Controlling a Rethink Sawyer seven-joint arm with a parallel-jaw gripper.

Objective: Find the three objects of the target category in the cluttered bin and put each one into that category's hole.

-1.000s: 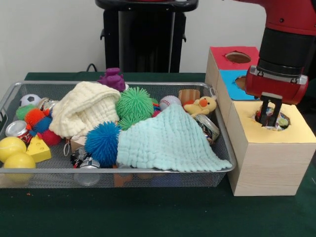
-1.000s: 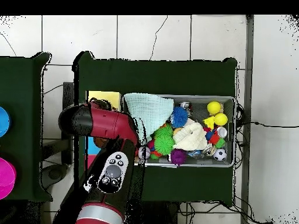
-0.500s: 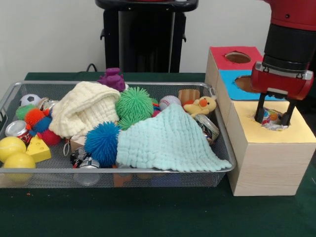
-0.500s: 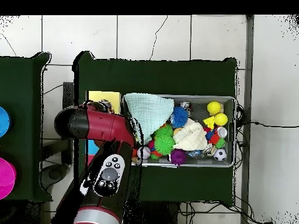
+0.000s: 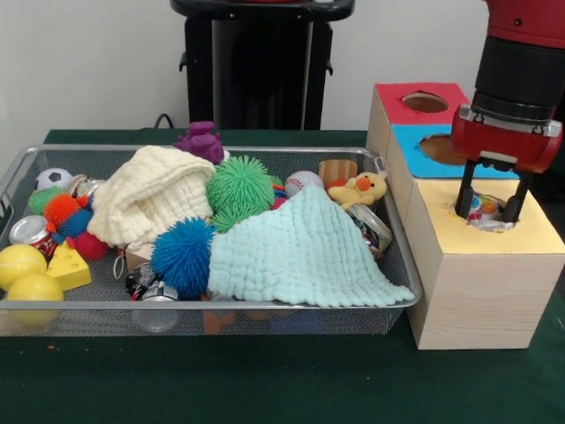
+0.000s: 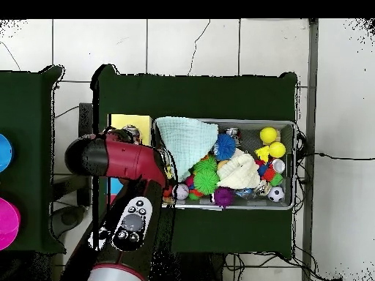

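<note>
My gripper [image 5: 490, 203] hangs open with its fingertips in the hole in the yellow top of the wooden box [image 5: 481, 265], one finger at each side of it. A small crumpled colourful can [image 5: 485, 212] sits in that hole, free of the fingers [image 5: 463, 199]. More cans lie in the wire bin [image 5: 221, 305]: a red one [image 5: 31, 234] at the left, a silver one [image 5: 375, 228] beside the mint cloth [image 5: 296, 252], another [image 5: 154, 291] at the front. In the overhead view the red arm [image 6: 117, 157] covers the gripper beside the yellow box top [image 6: 130, 123].
The box also has a blue top [image 5: 441, 146] and a red top [image 5: 419, 99], each with a hole. The bin holds a cream cloth [image 5: 150, 194], green [image 5: 240, 185] and blue [image 5: 183, 256] spiky balls, a plush duck [image 5: 360, 188], yellow balls [image 5: 22, 274] and a purple toy [image 5: 201, 140].
The gripper was down in the yellow hole with its fingers close on the can. It has let go, spread its fingers and risen a little, leaving the can in the hole.
</note>
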